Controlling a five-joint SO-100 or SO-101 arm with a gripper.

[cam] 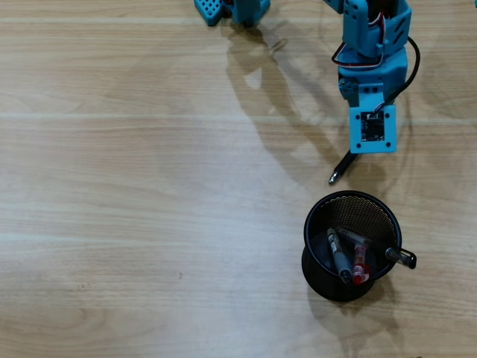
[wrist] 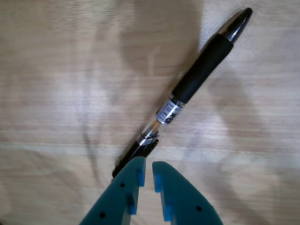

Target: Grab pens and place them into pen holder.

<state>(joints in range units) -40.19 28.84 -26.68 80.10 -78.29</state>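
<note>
Blue claw, black pen, pale wood.
Teal-blue claw (wrist: pixel 146 172); pen (wrist: pixel 197 75) black with clear middle; black mesh cup (cam: pixel 350 246); light wood-grain worktop (cam: pixel 149 186).

counter (wrist: pixel 56 70): pale wood-grain, smooth, soft sheen | pen (wrist: pixel 187 89): matt black rubbery grip, clear glossy plastic middle, shiny dark tip | pen holder (cam: pixel 350 212): black wire mesh, solid matt rim | pincer (wrist: pixel 146 169): teal plastic, matt, fine printed layers
</note>
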